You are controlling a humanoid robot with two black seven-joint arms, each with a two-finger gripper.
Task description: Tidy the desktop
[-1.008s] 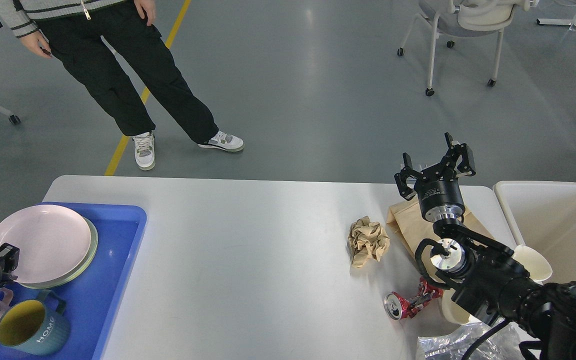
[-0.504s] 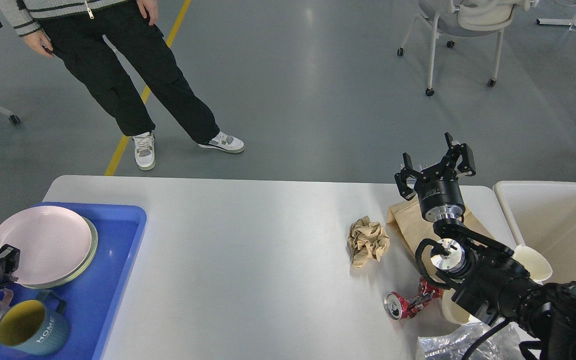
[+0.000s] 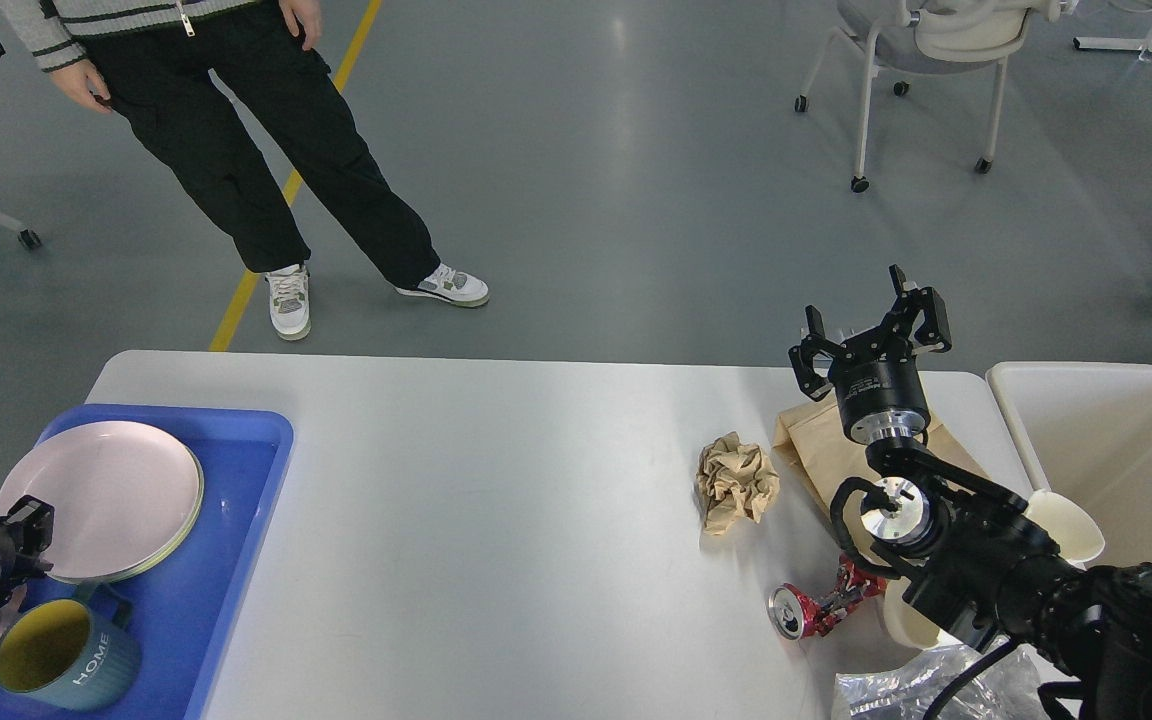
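My right gripper [image 3: 871,335] is held level with fingers apart, pointing out past the brown paper bag [image 3: 816,450] on the counter [image 3: 496,520]; it is not lined up to descend, left gripper [image 3: 21,525] state unclear

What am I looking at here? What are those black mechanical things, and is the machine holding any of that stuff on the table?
You are seeing through a camera in a humanoid robot's head, looking down at the desktop. The black arm on the right ends in the right gripper; its two fingers are spread open and empty. The left gripper only peeks in beside a pink plate on a blue tray; I cannot tell its state. Nearby stands a mug. On the table lie a crumpled paper ball, a brown paper bag and a crushed can. A person stands beyond.
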